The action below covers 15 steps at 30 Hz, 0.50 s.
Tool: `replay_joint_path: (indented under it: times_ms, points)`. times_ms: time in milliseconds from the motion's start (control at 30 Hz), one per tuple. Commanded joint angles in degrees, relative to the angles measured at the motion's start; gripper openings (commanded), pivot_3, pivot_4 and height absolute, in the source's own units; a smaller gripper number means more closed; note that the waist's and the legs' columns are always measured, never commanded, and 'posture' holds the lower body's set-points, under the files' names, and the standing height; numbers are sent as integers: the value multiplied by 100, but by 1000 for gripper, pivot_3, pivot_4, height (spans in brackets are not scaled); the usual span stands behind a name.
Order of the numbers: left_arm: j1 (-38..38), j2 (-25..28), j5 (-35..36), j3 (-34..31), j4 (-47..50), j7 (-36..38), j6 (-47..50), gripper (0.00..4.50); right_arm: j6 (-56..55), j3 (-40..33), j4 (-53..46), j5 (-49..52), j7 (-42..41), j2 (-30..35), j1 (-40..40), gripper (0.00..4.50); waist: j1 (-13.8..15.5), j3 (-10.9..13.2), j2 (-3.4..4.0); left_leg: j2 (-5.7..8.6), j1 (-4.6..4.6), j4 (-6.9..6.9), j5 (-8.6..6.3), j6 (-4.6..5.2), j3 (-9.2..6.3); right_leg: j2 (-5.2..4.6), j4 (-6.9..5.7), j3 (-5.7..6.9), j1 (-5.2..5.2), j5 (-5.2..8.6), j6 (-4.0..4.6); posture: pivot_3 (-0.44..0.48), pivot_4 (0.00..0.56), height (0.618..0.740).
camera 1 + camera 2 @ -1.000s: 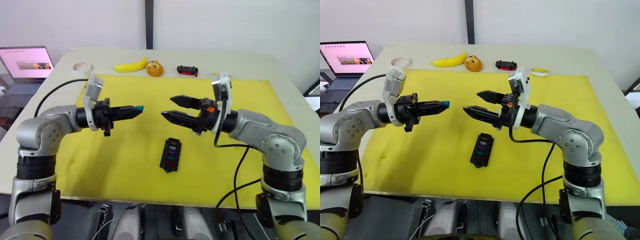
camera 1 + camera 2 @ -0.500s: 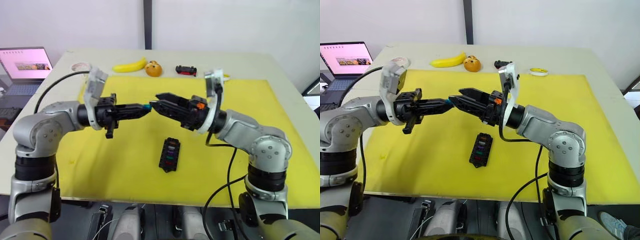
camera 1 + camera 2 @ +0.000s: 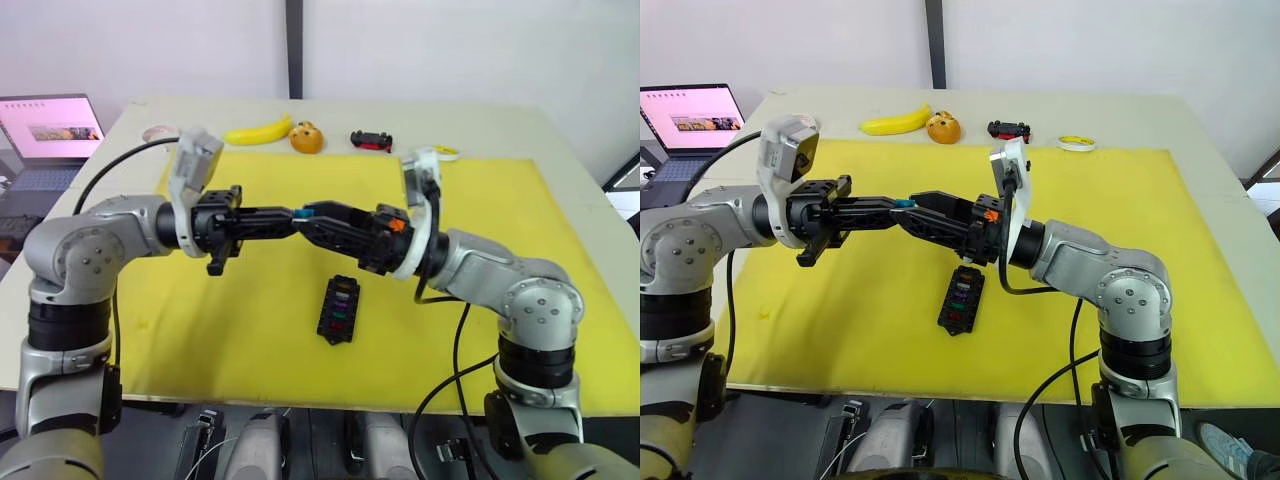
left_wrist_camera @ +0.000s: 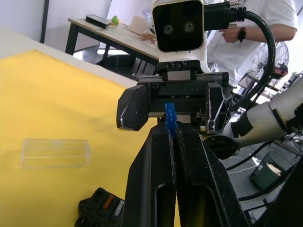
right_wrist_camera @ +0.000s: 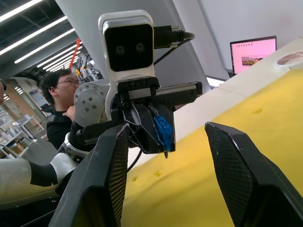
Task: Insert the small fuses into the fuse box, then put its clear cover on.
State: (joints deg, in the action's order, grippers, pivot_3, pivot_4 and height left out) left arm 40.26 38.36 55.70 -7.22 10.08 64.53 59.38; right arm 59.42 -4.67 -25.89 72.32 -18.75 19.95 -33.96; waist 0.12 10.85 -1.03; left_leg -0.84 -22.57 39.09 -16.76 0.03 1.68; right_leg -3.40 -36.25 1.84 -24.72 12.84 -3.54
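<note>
1. Left gripper (image 3: pixel 292 213): fingers pressed together on a teal blade fuse (image 4: pixel 169 115), which stands proud of the fingertips. The gripper is held above the yellow mat (image 3: pixel 230 330), pointing toward 3 o'clock in the head views.

2. Right gripper (image 5: pixel 165 156): fingers half open, nothing between them but the other arm's fingertips. It points toward 9 o'clock, nose to nose with the left gripper.

3. Relation of fuse to right gripper: in the right wrist view the teal blade fuse (image 5: pixel 163 132) sits in the gap between the two spread fingers (image 5: pixel 102 189), touching neither. In the left eye view the fuse (image 3: pixel 298 212) lies at the meeting point of the two grippers, with the right fingers reaching past it on either side.

4. Fuse box (image 3: pixel 340 309): flat on the mat, at about 5 o'clock from the meeting point of the grippers and well below it in the picture. Its long axis runs roughly 12 to 6 o'clock. Several coloured fuses are seated in its slots; an exact count cannot be made.

5. Clear cover (image 4: pixel 55 152): lying flat on the mat, apart from the fuse box (image 4: pixel 100 211), as seen in the left wrist view. It is not on the box.

6. Other items at the far edge of the table: banana (image 3: pixel 258 131), a small orange figure (image 3: pixel 308 137), a black-and-red toy car (image 3: pixel 372 140), and tape rolls (image 3: pixel 1078 143). A laptop (image 3: pixel 48 135) stands at 10 o'clock.

7. Persons: one in a white shirt (image 4: pixel 246 28) behind the right arm; another in dark clothing (image 5: pixel 59 109) behind the left arm.
</note>
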Motion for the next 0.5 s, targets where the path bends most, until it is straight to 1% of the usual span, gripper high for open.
replay_joint_path:
  times_ms: [33,400,433,467,500]
  points:
    - [97,62,33,36,50,73,-86,0,-140,5,-186,116,-62,43,-5,2684,0,0,0,0,0,0,0,0,0,0,0,0,0,0,0,0,150,737]
    - [57,102,-6,48,-7,49,-181,0,-170,22,-233,242,-67,114,48,2684,4,0,0,0,0,0,0,0,0,0,1,0,0,0,0,0,150,737]
    - [56,103,-10,48,-2,49,-197,0,-174,30,-248,259,-63,123,68,2174,4,0,0,0,0,0,0,0,0,0,1,0,0,0,0,0,150,737]
    - [54,107,-10,52,4,51,-212,0,-181,35,-257,270,-58,130,82,1887,4,0,0,0,0,0,0,0,0,0,1,0,0,0,0,0,150,737]
    - [55,114,6,54,6,50,-206,0,-186,45,-260,276,-58,139,89,1425,3,0,0,0,0,0,0,0,0,0,1,0,0,0,0,0,150,737]
